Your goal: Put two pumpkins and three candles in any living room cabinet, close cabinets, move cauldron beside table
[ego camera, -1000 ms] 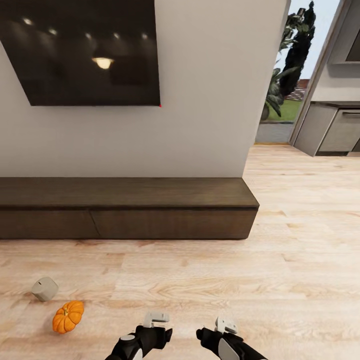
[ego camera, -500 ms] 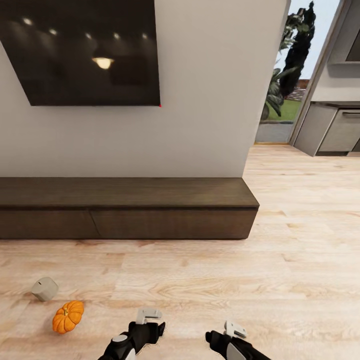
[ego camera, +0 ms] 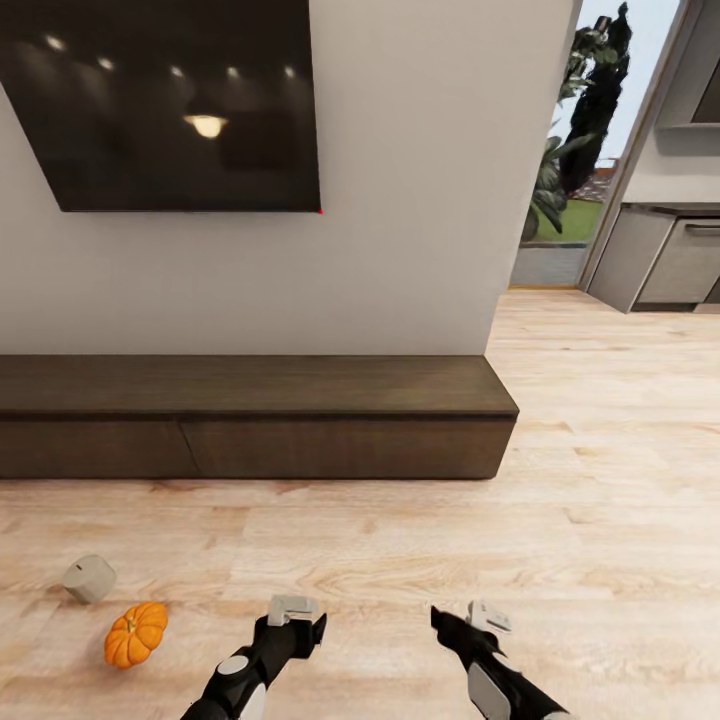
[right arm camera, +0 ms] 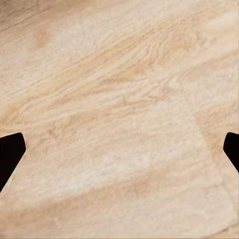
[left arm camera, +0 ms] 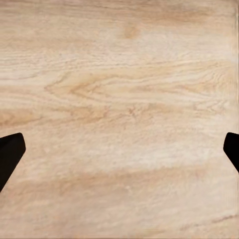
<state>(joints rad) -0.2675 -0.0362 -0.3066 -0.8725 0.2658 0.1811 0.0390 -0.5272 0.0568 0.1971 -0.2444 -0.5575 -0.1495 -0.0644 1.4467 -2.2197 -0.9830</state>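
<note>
A long, low, dark brown cabinet (ego camera: 250,415) runs along the wall ahead of both claws, its drawer fronts flush and closed. On the wood floor (ego camera: 400,560), an orange ribbed pumpkin (ego camera: 135,634) lies to the left of the left claw (ego camera: 292,610), clearly nearer that arm than the right claw (ego camera: 490,617). It rests upright, stem pointing up. A pale squat candle (ego camera: 90,578) sits just beyond it, also upright. Both claws are spread wide and hold nothing, pointing down at bare floor.

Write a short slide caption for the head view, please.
Pumpkin and candle lie on the floor before the closed cabinet.
</note>
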